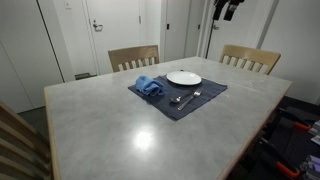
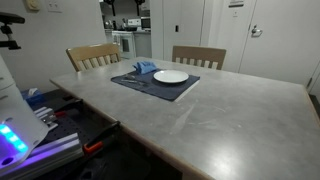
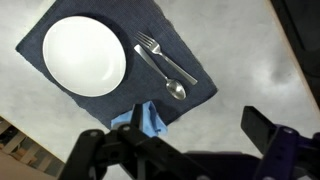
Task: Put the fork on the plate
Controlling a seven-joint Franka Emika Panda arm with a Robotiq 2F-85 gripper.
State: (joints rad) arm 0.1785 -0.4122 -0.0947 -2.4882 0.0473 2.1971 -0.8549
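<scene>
The Robotiq gripper (image 3: 195,118) is matte black with a purplish tinge on the right in the wrist view. One of the jaws shows as a thick, blocky slab with flat faces and a chamfered corner. The opposite one is a slimmer, squared bar. Behind the jaws lie angular black linkage bars, crossing like a lattice with open triangular gaps between them. Round screw heads show, but cables and lettering are too dark and blurred to tell. In an exterior view the arm's end (image 1: 228,9) is only a small dark shape, too small for detail.
</scene>
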